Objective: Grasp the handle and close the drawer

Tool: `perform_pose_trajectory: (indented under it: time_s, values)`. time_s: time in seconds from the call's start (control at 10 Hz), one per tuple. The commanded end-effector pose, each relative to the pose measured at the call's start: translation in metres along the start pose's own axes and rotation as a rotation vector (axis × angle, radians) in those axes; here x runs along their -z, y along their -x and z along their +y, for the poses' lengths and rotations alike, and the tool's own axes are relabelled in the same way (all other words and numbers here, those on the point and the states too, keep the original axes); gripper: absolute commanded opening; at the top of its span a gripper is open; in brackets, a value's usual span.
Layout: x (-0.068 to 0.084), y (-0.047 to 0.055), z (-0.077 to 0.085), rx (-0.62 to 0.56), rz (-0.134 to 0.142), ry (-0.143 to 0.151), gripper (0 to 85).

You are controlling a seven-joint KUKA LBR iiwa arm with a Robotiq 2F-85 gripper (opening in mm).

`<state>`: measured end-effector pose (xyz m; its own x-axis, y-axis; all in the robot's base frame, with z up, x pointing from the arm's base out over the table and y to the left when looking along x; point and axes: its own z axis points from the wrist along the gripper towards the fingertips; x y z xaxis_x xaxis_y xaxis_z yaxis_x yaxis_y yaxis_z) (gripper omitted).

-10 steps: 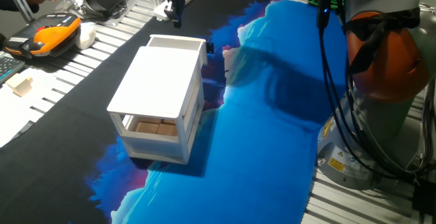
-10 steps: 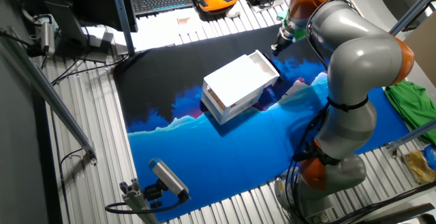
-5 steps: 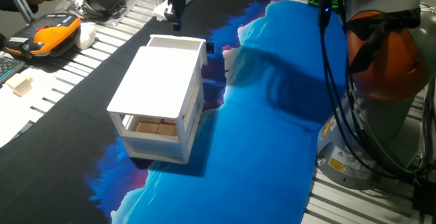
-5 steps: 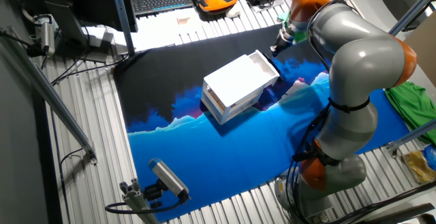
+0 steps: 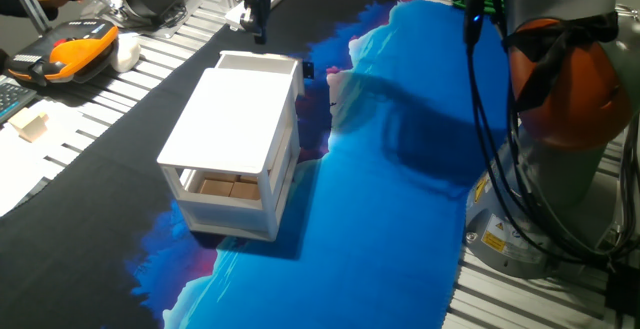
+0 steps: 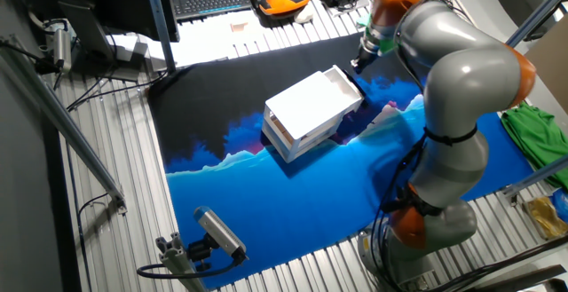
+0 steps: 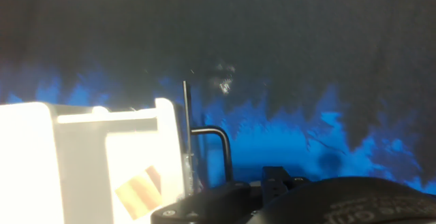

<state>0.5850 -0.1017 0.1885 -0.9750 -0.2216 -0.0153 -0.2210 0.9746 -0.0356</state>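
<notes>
Black-and-blue cloth is covering the table. Drawer is sitting pulled out of the white cabinet top tier, at the end away from the tan blocks. Thin metal handle is projecting from its front, ungrasped. Gripper is hovering just beyond it; finger spread is not discernible. Likely risks: fingers missing the slim bar, or the light cabinet sliding under an off-axis push
</notes>
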Motion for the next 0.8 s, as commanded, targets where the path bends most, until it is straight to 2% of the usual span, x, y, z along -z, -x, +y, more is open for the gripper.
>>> perform_pose_trajectory:
  time_s: [0.0,0.3,0.7]
  values:
    - [-0.0014,-0.0005,-0.0011,0.003,0.016,-0.003,0.0]
    - [-0.0008,-0.0004,-0.0016,-0.006,0.03,0.0,0.0]
    - [-0.0009,-0.0003,-0.0017,-0.015,0.025,-0.006,0.0]
